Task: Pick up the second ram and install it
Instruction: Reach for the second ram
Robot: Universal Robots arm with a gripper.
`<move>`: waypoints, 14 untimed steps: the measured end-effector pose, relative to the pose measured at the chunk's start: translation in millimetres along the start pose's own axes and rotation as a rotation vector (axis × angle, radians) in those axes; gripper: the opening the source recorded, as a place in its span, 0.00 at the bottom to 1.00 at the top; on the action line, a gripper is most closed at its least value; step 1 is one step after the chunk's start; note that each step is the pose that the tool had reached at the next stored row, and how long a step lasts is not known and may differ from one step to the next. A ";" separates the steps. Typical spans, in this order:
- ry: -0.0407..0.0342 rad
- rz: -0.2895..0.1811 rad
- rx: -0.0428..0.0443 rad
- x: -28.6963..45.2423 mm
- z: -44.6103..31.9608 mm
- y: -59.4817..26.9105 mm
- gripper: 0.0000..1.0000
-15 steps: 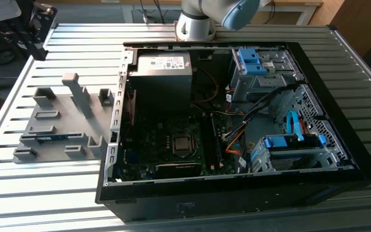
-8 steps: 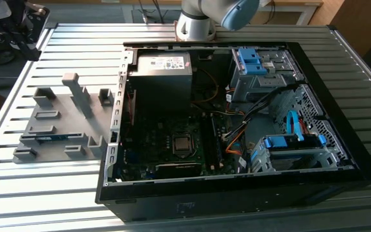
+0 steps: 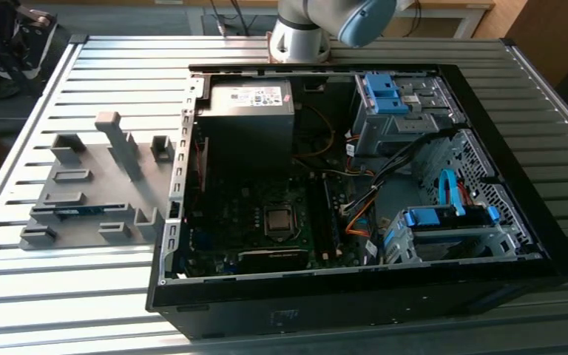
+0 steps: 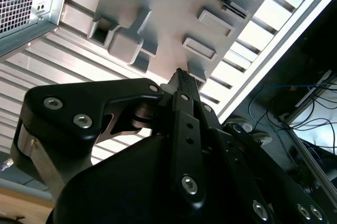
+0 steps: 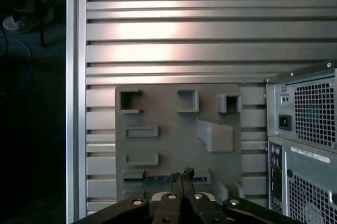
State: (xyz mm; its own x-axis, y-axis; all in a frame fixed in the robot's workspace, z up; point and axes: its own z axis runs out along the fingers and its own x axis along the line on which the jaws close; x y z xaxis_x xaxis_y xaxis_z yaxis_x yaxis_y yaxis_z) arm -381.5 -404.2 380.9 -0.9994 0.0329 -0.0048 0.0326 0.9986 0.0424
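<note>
My gripper (image 5: 182, 174), jaws closed together, faces the gray rack (image 5: 174, 108); in the exterior view, the second ram (image 3: 79, 211) sits at the rack's seven o'clock.

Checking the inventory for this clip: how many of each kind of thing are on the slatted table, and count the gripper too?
gray slotted rack: 1
open computer case: 1
ram strip, lying in the rack: 1
gripper, shut and above the rack: 1
Total: 4

No print can be read. A white label (image 3: 252, 95) lies on the power supply (image 3: 249, 129), at twelve o'clock from the motherboard (image 3: 254, 222); its lettering is too small.
</note>
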 end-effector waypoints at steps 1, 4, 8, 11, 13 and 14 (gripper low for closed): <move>0.0002 0.000 0.0000 1.1 0.1 -1.1 0.10; 0.0004 0.000 0.0001 2.9 0.1 -2.5 0.10; 0.0005 0.000 0.0002 7.0 0.1 -4.7 0.10; 0.0006 0.000 0.0001 10.0 0.3 -5.0 0.10; 0.0006 0.000 0.0001 10.0 0.3 -5.0 0.10; 0.0006 0.000 0.0001 10.1 0.3 -5.0 0.10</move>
State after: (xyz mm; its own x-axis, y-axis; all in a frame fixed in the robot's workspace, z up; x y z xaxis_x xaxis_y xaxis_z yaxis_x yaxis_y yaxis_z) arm -391.7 -408.8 380.3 -0.9995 0.0329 -0.0042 0.0327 0.9986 0.0423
